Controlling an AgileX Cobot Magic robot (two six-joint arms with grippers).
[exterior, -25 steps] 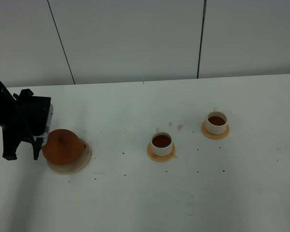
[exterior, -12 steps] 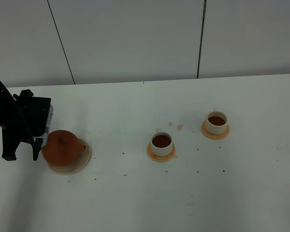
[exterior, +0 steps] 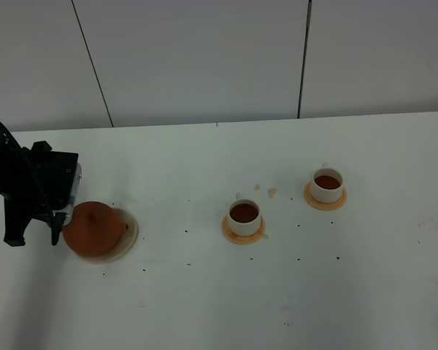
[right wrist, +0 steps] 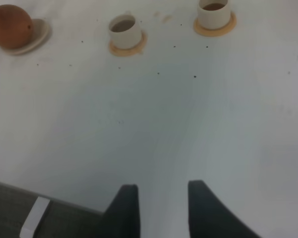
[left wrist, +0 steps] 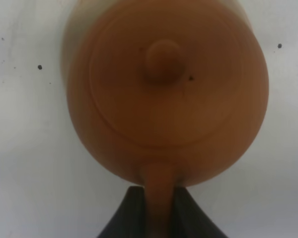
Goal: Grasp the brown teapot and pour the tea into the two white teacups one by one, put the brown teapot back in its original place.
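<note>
A: Exterior high view first: where is the brown teapot (exterior: 93, 228) now?

B: At the far left of the tabletop (exterior: 204, 292), over the beige saucer (exterior: 127, 238). A second ago it sat a touch farther right and the saucer's rim showed blurred; now it sits slightly lower and more squarely on the plate. Whether it fully rests there or hangs just above, I cannot tell.

A: And the left tool (exterior: 35, 232)?

B: Its dark fingers (left wrist: 134, 213) stay clamped on the teapot's handle (left wrist: 158, 198), one on each side, narrow, as the left wrist view shows. The knobbed lid (left wrist: 163, 60) is on and the pot looks upright.

A: The cups?

B: Both white teacups (exterior: 244, 216) (exterior: 326, 185) stand on their orange coasters (exterior: 243, 235), right of centre and well apart from the pot, each dark with tea. A few drops (exterior: 271, 192) mark the tabletop between them.

A: So pouring is done?

B: I judge so; the return is nearly complete. What remains is settling the pot and letting go without dragging the handle.

A: Right tool (right wrist: 159, 203)?

B: Idle over the near edge, fingers apart, holding nothing.
</note>
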